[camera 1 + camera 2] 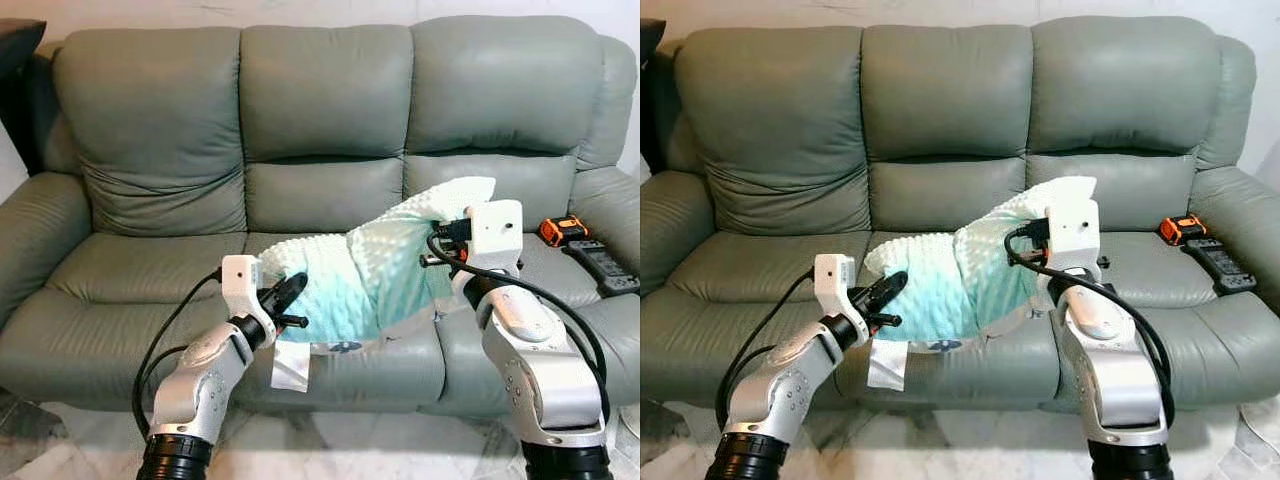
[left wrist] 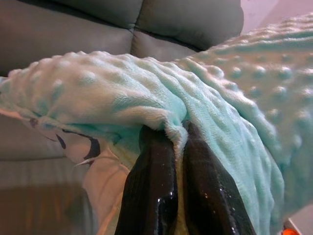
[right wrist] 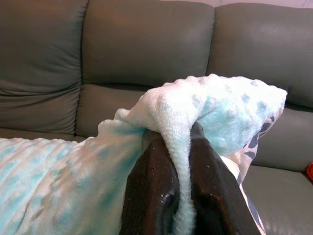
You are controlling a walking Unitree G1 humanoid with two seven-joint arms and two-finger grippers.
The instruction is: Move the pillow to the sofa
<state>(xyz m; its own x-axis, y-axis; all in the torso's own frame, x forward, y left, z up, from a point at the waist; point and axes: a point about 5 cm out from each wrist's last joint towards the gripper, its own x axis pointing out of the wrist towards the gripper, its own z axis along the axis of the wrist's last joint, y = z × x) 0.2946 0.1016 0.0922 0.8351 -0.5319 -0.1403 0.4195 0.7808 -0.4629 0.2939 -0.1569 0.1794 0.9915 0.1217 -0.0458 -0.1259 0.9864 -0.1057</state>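
Note:
A mint-green pillow [image 1: 370,265] with a bumpy fleece cover hangs over the middle seat of the grey-green sofa [image 1: 150,270]. My left gripper [image 1: 290,295] is shut on its lower left edge, a fold of fleece pinched between the fingers [image 2: 151,181]. My right gripper [image 1: 432,252] is shut on the pillow's upper right corner [image 3: 230,112], holding it higher than the left side. A white tag [image 1: 291,365] dangles from the pillow past the seat's front edge.
An orange and black device [image 1: 563,230] and a black power strip [image 1: 603,263] lie on the right seat. A dark object [image 1: 15,45] stands beyond the sofa's left arm. Pale tiled floor [image 1: 330,445] lies in front of the sofa.

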